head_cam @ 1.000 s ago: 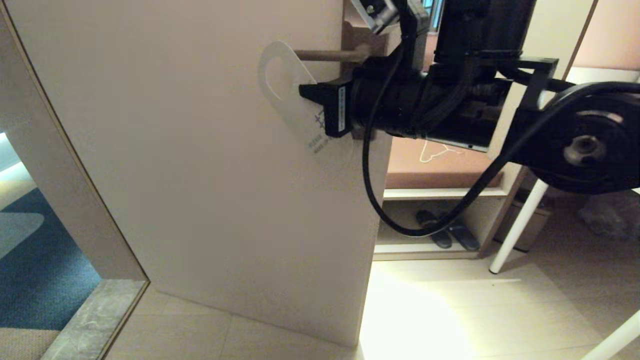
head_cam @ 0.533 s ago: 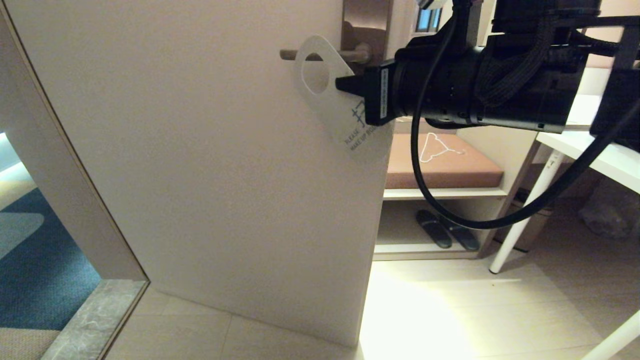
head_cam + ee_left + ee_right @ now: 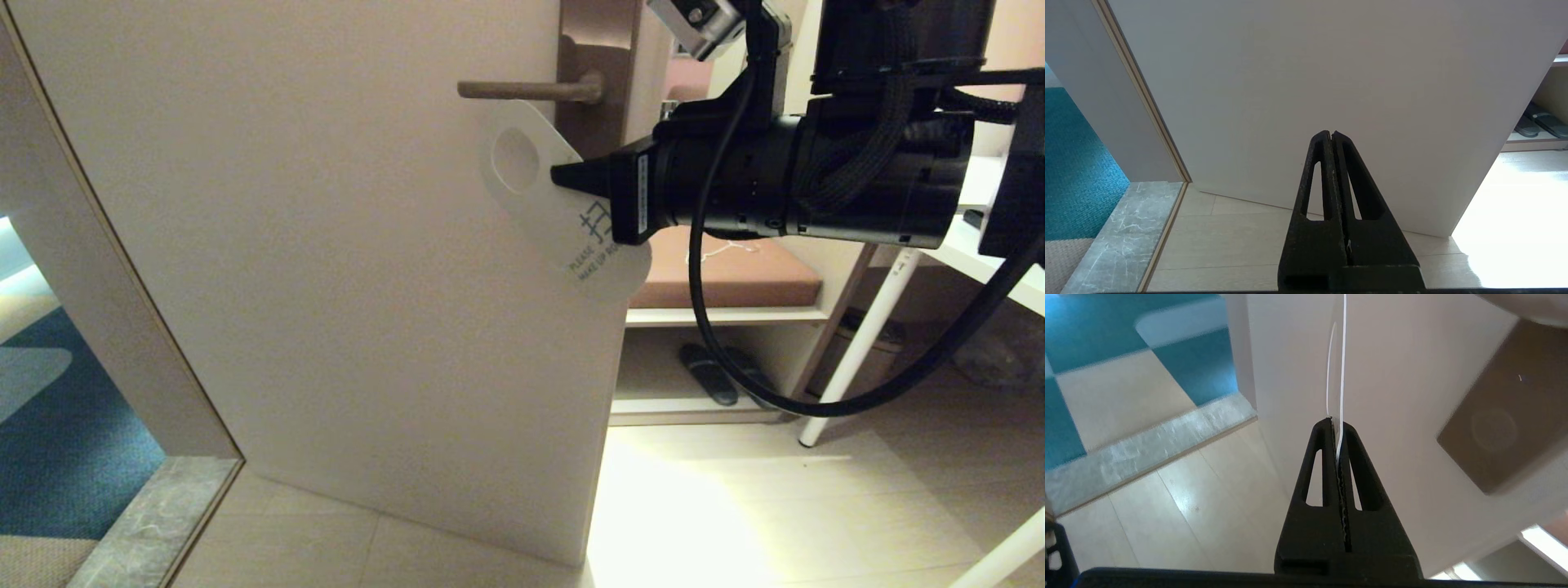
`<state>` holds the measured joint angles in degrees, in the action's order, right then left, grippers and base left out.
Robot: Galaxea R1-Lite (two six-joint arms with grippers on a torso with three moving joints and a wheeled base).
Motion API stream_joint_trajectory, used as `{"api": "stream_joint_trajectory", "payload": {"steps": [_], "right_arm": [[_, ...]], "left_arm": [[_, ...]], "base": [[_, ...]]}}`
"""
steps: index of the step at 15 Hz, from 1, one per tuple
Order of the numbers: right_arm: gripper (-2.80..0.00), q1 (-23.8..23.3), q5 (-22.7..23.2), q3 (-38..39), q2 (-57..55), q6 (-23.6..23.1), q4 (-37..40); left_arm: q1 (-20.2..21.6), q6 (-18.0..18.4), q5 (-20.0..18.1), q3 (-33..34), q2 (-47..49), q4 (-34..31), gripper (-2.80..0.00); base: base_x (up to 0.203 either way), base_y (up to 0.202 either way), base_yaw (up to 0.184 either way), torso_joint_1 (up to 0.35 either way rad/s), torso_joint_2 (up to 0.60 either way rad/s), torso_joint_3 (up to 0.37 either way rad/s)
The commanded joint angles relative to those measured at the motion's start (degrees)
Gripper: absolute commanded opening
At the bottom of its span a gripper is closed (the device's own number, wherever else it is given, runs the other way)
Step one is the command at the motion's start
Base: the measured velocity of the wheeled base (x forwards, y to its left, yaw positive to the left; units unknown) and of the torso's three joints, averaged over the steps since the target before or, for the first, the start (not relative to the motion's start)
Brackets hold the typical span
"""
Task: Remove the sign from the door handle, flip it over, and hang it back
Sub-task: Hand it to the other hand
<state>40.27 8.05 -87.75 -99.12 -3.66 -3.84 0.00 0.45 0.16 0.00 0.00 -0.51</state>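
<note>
The sign shows its off-white "PLEASE MAKE UP ROOM" side, tilted, with its oval hole just below the door handle. The lever does not pass through the hole. The handle is a brown lever on a tall bronze backplate on the pale door. My right gripper is shut on the sign's right edge beside the hole. In the right wrist view the sign is edge-on between the jaws of the right gripper, with the backplate to one side. My left gripper is shut and empty, low before the door.
The door stands ajar, with its frame and blue carpet on the left. On the right are a shelf with a brown cushion, a white wire hanger, slippers and a white table leg.
The right gripper carried the sign rightward so its top sat over the lever half a second ago. Now the sign is lower, with its hole under the lever.
</note>
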Motion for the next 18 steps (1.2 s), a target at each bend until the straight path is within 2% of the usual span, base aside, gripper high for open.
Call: {"api": "stream_joint_trajectory", "payload": {"steps": [1,4,7,13,16,18], "right_arm": [[-2.8,0.0,0.3,3.5,-0.5,0.2,-6.3],[-2.8,0.1,2.9,6.4,-2.2,2.3,-15.7],[-2.8,0.9,5.9,7.3,-3.0,3.5,-17.1],[-2.8,6.6,5.8,7.4,-7.4,6.1,-24.4],[-2.8,7.6,5.8,7.3,-9.0,6.4,-25.4],[-2.8,8.2,5.9,7.0,-11.4,7.6,-28.8]], "left_arm": [[0.0,0.0,0.0,0.0,0.1,0.0,-2.8],[0.0,0.0,0.0,0.0,0.1,0.0,-2.8],[0.0,0.0,0.0,0.0,0.1,0.0,-2.8],[0.0,0.0,0.0,0.0,0.1,0.1,-2.8],[0.0,0.0,0.0,0.0,0.1,0.1,-2.8],[0.0,0.2,-0.1,0.0,0.1,0.0,-2.8]], "base": [[0.0,0.0,0.0,0.0,0.0,0.0],[0.0,0.0,0.0,0.0,0.0,0.0],[0.0,0.0,0.0,0.0,0.0,0.0],[0.0,0.0,0.0,0.0,0.0,0.0],[0.0,0.0,0.0,0.0,0.0,0.0],[0.0,0.0,0.0,0.0,0.0,0.0]]}}
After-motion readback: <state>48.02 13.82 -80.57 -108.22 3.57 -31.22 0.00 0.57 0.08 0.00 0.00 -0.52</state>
